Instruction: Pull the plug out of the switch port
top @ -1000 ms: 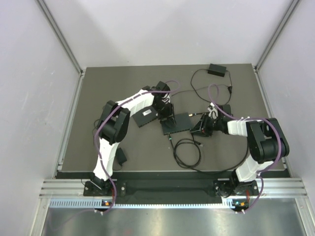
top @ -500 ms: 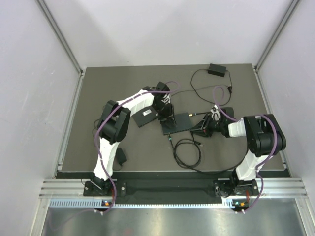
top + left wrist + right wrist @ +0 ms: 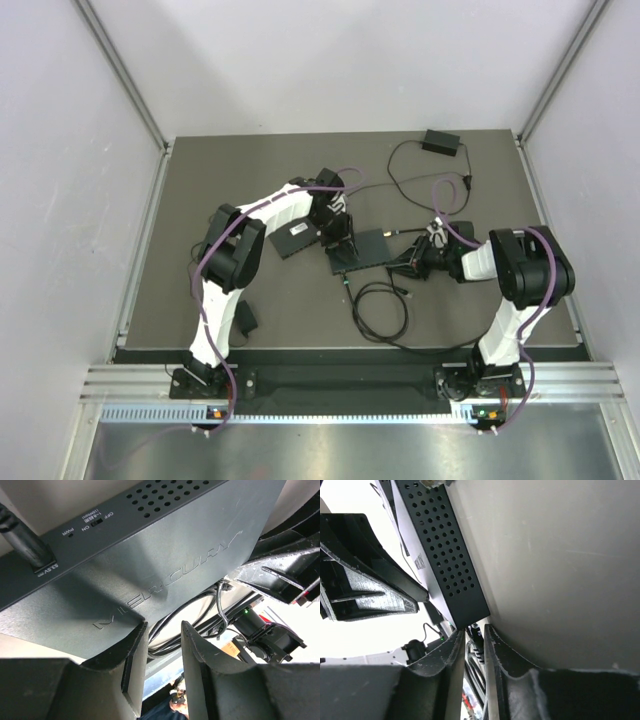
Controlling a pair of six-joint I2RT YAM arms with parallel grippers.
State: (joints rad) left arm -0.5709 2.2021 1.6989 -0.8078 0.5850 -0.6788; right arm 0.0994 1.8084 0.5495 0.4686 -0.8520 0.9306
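The dark table (image 3: 200,300) lies beneath both pincers, and the black switch (image 3: 365,250) sits flat on it between them, directly under the left pincer (image 3: 164,626) and just to the left of the right pincer (image 3: 474,630). The left pincer is partly open with a narrow gap. It grasps nothing, and one fingertip (image 3: 135,645) rests against the switch's lower edge, so it looks to be steadying the box rather than gripping it. The right pincer is drawn almost together at the switch's near corner, with only a slit between its jaws. A dark ribbed piece (image 3: 476,641) shows in that slit, but I cannot tell whether it is pinched or simply lies beyond the fingertips. A looped cable (image 3: 385,305) sprawls on the near side of both pincers, closer to the arm bases. A power lead (image 3: 22,540) is pushed into the switch's side, up and left of the left pincer. The plug (image 3: 346,279) is too small to make out clearly. It seems to meet the switch's near edge just below the left pincer and well away from the right one. I judge the pull not yet made: the switch is braced, while gripping the plug and drawing it out remain to be done.
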